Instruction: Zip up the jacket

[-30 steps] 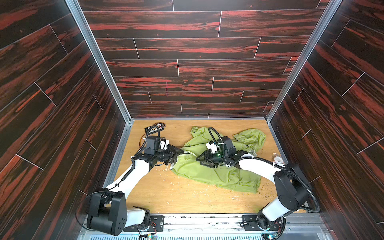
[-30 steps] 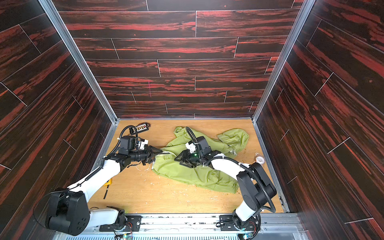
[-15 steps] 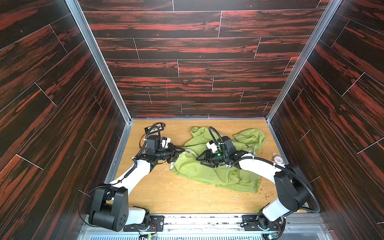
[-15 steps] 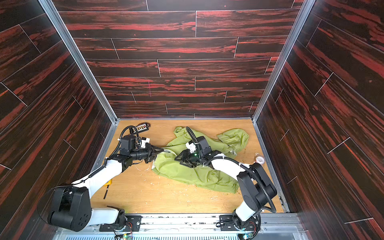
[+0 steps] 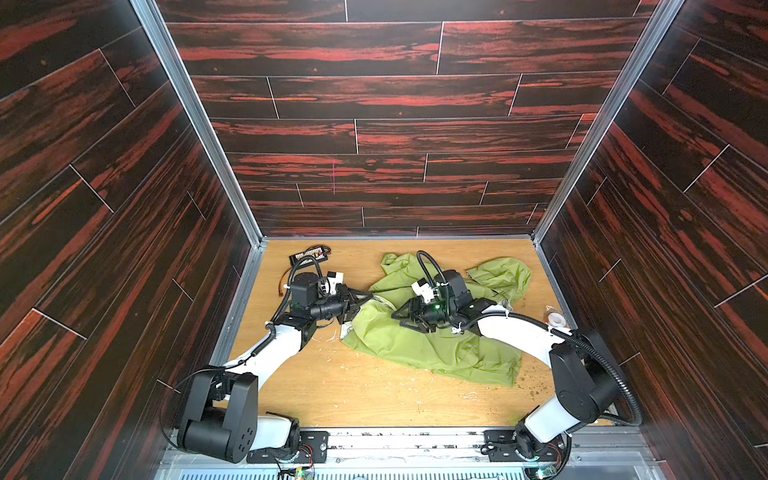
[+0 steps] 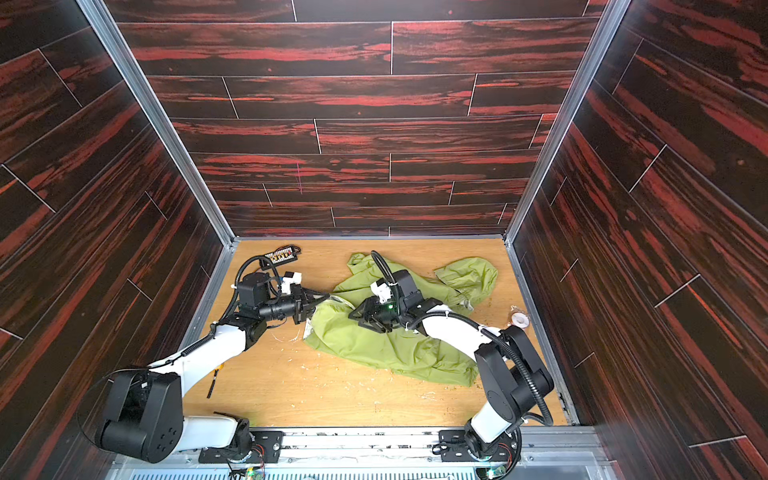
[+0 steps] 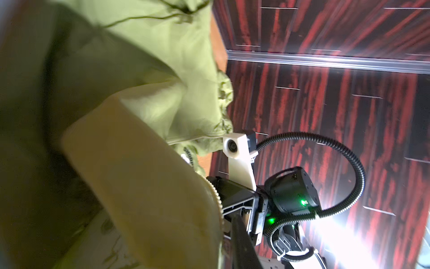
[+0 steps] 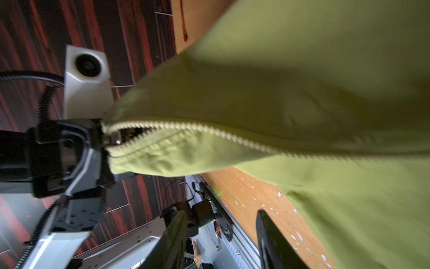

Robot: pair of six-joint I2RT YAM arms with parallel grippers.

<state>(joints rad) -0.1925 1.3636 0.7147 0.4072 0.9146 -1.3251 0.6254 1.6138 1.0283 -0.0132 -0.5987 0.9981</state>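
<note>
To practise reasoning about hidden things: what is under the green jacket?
The jacket lies on the wooden table, which shows around its edges. Anything else beneath the fabric is covered and cannot be seen.

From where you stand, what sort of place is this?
Probably a robot test booth: left arm and right arm bolted to a rail, panelled walls boxing a small table, one jacket.

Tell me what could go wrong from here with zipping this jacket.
1. The left hand pinches only the zipper end of the jacket; a pull could tear it free.
2. The right hand is open and empty over crumpled cloth; it may catch loose fabric rather than the zipper.
3. Loose fabric beside the parted zipper could jam it.
</note>
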